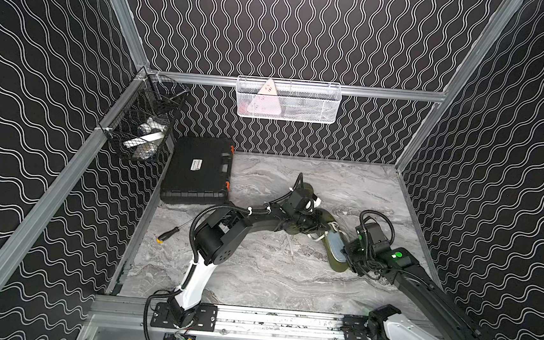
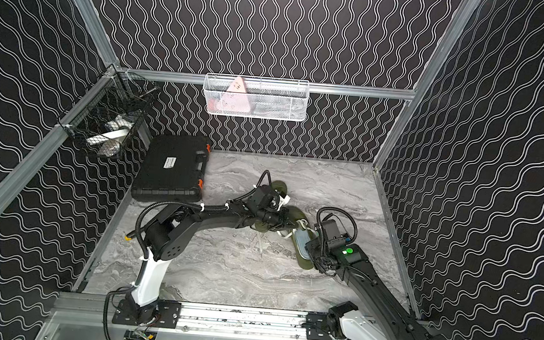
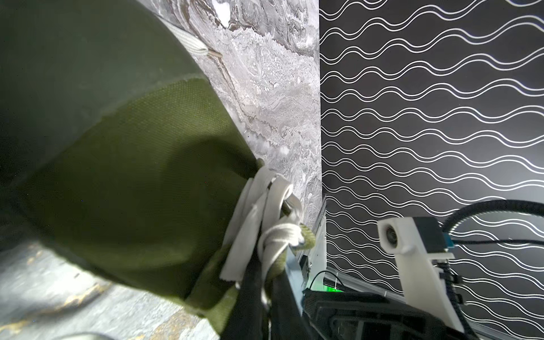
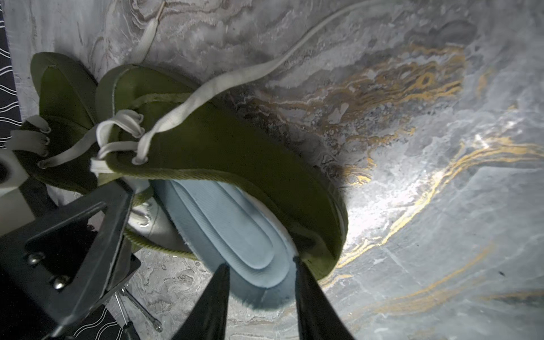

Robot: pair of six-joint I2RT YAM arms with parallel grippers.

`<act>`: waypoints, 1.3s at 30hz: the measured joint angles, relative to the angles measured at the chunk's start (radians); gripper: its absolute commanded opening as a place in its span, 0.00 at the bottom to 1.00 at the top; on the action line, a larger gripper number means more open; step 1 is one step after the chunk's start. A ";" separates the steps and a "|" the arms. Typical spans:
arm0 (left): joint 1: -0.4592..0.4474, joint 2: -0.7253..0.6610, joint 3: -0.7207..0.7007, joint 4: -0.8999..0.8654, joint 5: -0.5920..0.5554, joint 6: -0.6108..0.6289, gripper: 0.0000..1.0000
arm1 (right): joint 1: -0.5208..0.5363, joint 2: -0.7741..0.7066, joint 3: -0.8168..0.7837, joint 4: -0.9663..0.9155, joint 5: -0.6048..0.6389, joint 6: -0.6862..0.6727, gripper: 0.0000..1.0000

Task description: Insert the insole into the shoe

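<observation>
My left gripper [image 3: 265,290] is clamped on the laced edge of the olive shoe [image 4: 235,147], which lies toward the right edge of the worktop [image 1: 255,275]. The right gripper [image 4: 259,265] has its jaws apart astride the heel end of the pale blue insole [image 4: 229,223], only partly inside; I cannot tell whether they pinch it. If I push now, I judge the soft insole could buckle or ride over the heel collar, and the shoe could twist free.
</observation>
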 measured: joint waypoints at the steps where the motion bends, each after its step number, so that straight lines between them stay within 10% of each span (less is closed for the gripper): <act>1: 0.000 0.000 0.000 -0.003 0.000 0.002 0.00 | 0.000 -0.003 -0.004 0.001 -0.008 0.003 0.39; 14: 0.000 -0.002 -0.010 -0.003 0.000 0.003 0.00 | 0.000 -0.104 -0.041 -0.034 -0.029 0.035 0.39; 39: 0.000 -0.016 -0.021 -0.025 -0.020 0.029 0.00 | 0.001 0.048 -0.018 0.053 -0.062 0.011 0.00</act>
